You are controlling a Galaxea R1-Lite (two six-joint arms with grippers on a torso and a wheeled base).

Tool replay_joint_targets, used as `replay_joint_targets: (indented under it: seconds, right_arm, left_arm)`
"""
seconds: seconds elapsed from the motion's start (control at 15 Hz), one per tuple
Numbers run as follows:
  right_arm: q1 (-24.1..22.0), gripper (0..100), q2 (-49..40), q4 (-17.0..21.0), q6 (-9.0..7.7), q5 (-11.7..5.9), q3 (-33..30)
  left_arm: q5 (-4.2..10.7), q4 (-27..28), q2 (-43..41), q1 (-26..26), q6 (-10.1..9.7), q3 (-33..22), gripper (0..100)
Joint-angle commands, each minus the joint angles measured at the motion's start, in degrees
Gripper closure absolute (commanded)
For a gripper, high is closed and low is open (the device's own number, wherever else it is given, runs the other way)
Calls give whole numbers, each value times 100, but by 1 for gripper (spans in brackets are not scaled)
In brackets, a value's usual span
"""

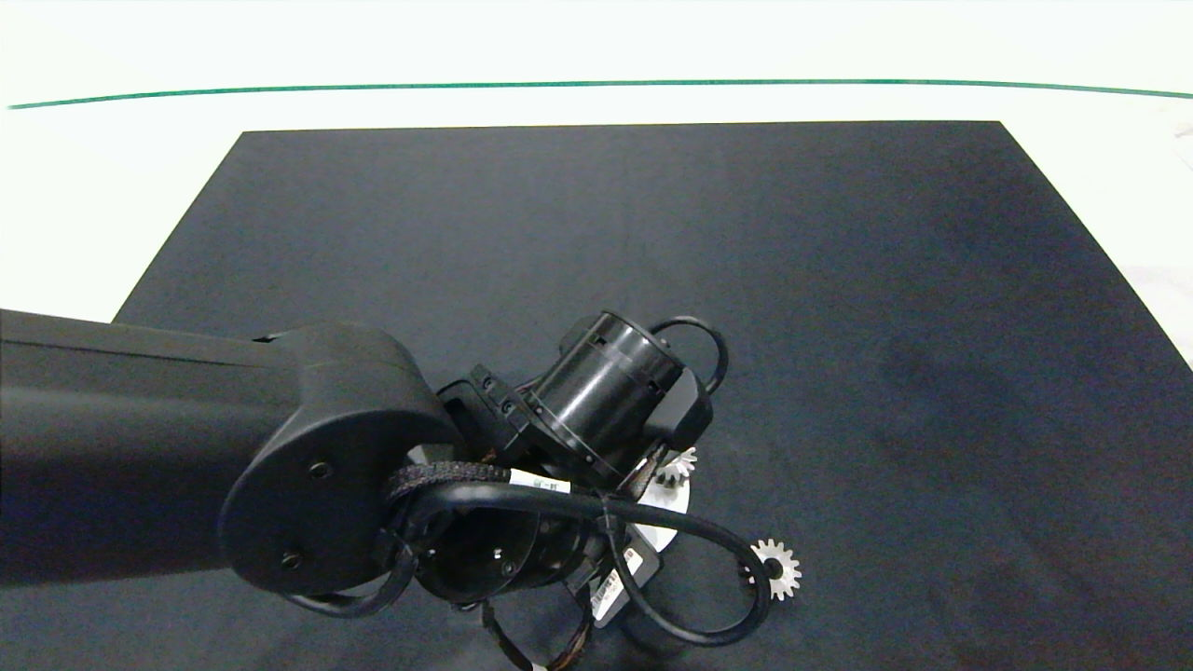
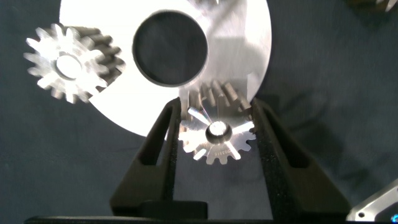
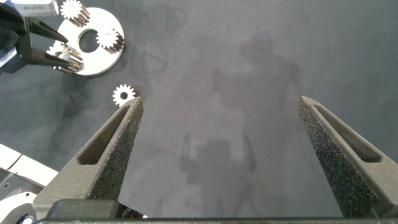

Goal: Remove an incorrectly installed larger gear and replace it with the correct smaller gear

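From my station I see the left tool [image 2: 216,138] down over the round silver plate [image 2: 249,50] on the dark mat [image 1: 839,308] covering the desk [image 1: 112,158]. Its two fingers [image 2: 158,155] stand on either side of a blunt-toothed gear [image 2: 216,138] sitting at the plate's rim, and both pads look pressed against its teeth, so I read the tool as closed on that gear. This gear has short teeth and a small shiny hub; I cannot tell from these views whether it is the larger gear.

Beyond the fingertips lies the plate's dark round centre hole [image 2: 169,46]. Off to one side of the tool, another gear [image 2: 69,61] stands at the plate's edge, apart from the fingers.

In the head view the left arm [image 1: 186,466] covers most of the plate; a loose gear [image 1: 775,568] lies on the mat just beside the arm's cable [image 1: 708,550], well clear of the plate.

The right tool [image 3: 221,155] hangs wide open over bare mat, holding nothing, with the plate and gears far beyond its fingertips.
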Motion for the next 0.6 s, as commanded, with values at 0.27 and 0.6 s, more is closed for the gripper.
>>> replay_joint_targets:
  seconds: [0.27,0.6]
  right_arm:
    - [3,0,-2,18,-10,4,1]
    - [3,0,-2,18,-10,4,1]
  left_arm:
    - [18,255,-31,-8,-45,-313,69]
    - [18,360,-427,9,-177,-322,69]
